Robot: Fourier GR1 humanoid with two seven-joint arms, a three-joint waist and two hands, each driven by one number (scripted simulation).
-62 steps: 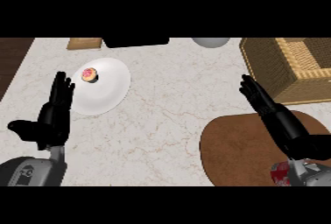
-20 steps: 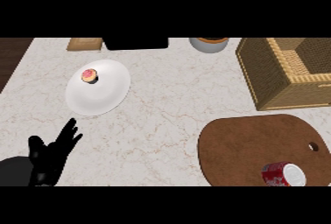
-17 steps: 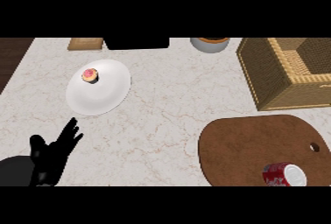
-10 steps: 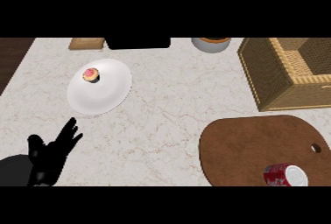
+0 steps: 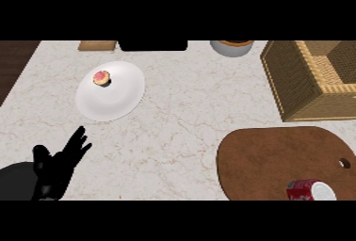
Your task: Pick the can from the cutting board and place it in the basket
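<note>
Wicker basket [image 5: 297,89], red can [image 5: 311,190] on brown cutting board [image 5: 274,157], pastry [image 5: 102,78] on plate [image 5: 118,99]

No legible text, label, brand, number or sign found anywhere in the head view. Red can [image 5: 310,190] on the cutting board [image 5: 278,157]: pale markings on the side wall, too small to read. Basket [image 5: 306,80], plate [image 5: 111,92] and bench [image 5: 188,122]: checked, plain surfaces, nothing written or printed.
</note>
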